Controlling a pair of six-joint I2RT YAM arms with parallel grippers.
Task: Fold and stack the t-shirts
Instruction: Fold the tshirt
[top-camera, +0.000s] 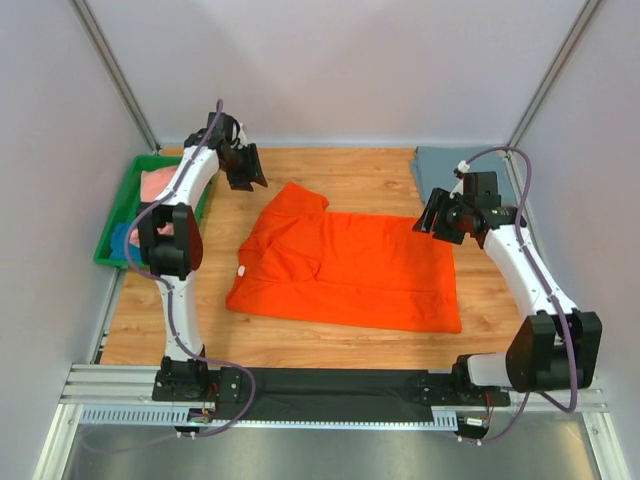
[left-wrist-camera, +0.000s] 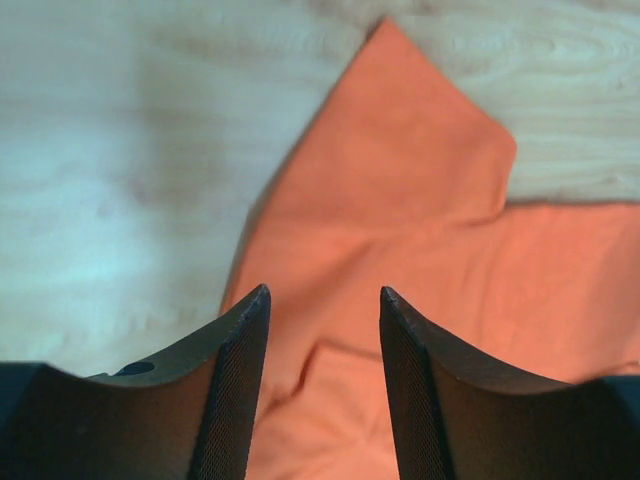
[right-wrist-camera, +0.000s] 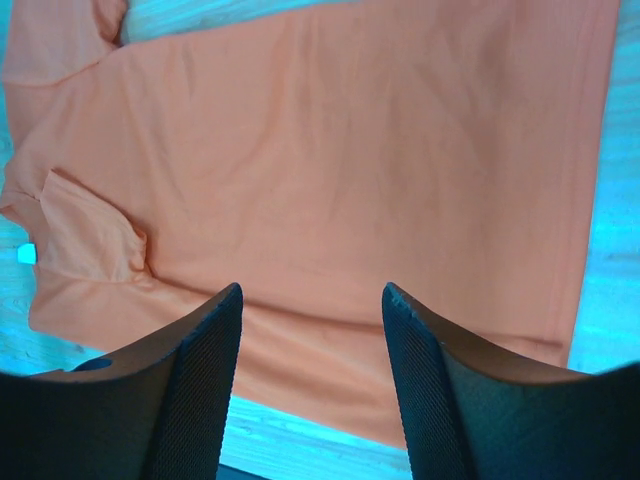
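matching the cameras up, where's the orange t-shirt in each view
top external: orange t-shirt spread flat at centre.
left wrist: t-shirt fills the right half.
right wrist: t-shirt fills most of the frame.
shared landmark: its outstretched sleeve.

Top cam – high above the near edge, looking down over the whole surface (top-camera: 300, 340). Wrist cams sit close, looking past the left claw (left-wrist-camera: 323, 291) and right claw (right-wrist-camera: 312, 288) down at the orange t-shirt (top-camera: 345, 265) — the overlap across all three.
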